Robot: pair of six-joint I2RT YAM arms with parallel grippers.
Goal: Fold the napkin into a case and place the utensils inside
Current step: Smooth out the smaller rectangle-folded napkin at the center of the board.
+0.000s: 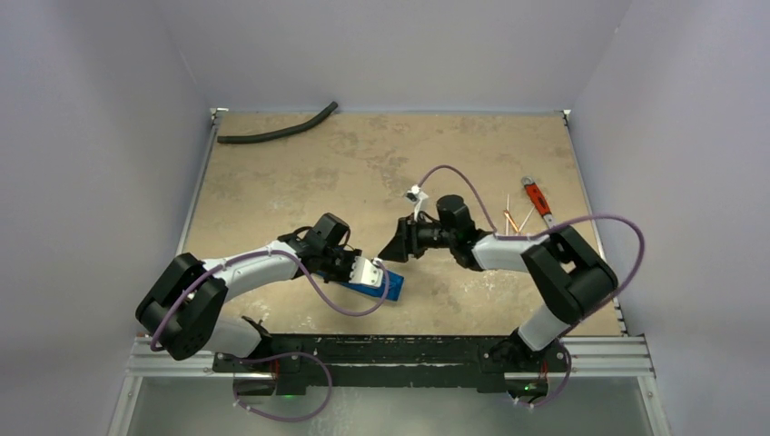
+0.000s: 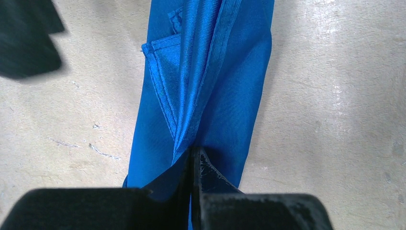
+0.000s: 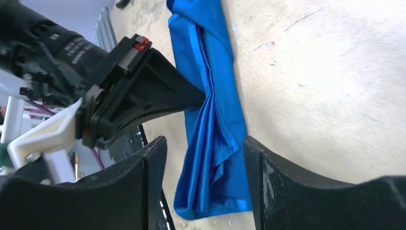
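Observation:
The blue napkin (image 1: 389, 287) lies folded into a long narrow strip on the table near the front middle. My left gripper (image 2: 194, 154) is shut on a raised fold of the napkin (image 2: 210, 86), pinching it at the middle ridge. The same pinch shows in the right wrist view, where the left gripper (image 3: 200, 96) nips the cloth (image 3: 218, 139). My right gripper (image 3: 205, 143) is open, its fingers apart just above the near end of the strip and not touching it. The utensils (image 1: 513, 221) lie at the right, beyond the right arm.
A red-handled wrench (image 1: 538, 200) lies next to the utensils at the right. A black curved hose (image 1: 277, 133) lies at the far left edge. The table's front rail (image 1: 390, 350) runs just in front of the napkin. Both grippers are close together over the cloth.

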